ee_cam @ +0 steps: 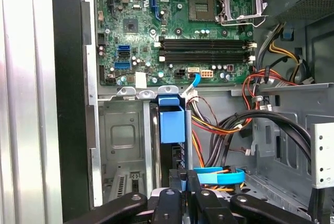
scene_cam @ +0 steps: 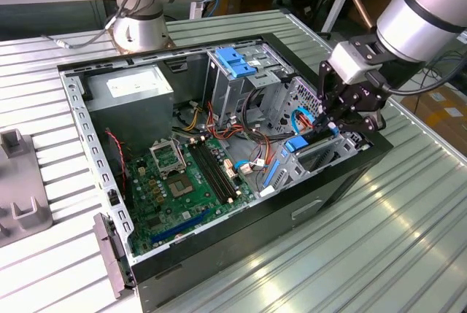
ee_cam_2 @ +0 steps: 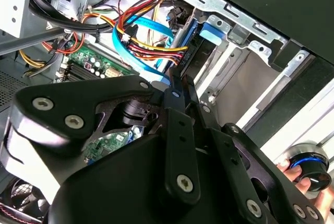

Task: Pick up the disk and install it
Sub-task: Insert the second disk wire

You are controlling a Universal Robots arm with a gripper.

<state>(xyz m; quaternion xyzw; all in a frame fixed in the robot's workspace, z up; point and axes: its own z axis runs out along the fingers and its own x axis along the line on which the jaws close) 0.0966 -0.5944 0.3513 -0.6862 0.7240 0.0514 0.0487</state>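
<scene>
The disk [scene_cam: 306,145], grey metal with blue carrier rails, stands on edge in the drive cage at the front corner of the open computer case [scene_cam: 255,244], on the exterior view's right. In the first wrist view its blue tab [ee_cam: 172,122] sits in the cage slot; in the second wrist view the blue rail [ee_cam_2: 211,32] lies just past my fingertips. My gripper [scene_cam: 330,125] hangs over the disk's upper end. Its black fingers [ee_cam_2: 172,109] are nearly closed, with a small gap, right at the disk's end [ee_cam: 187,178].
The motherboard [scene_cam: 182,182] lies on the case floor. A tall drive bay with a blue bracket [scene_cam: 237,61] and bundles of cables [ee_cam: 229,130] stand beside the cage. A person's fingers hold a round black device [ee_cam_2: 309,171]. A grey fixture [scene_cam: 18,203] sits on the table.
</scene>
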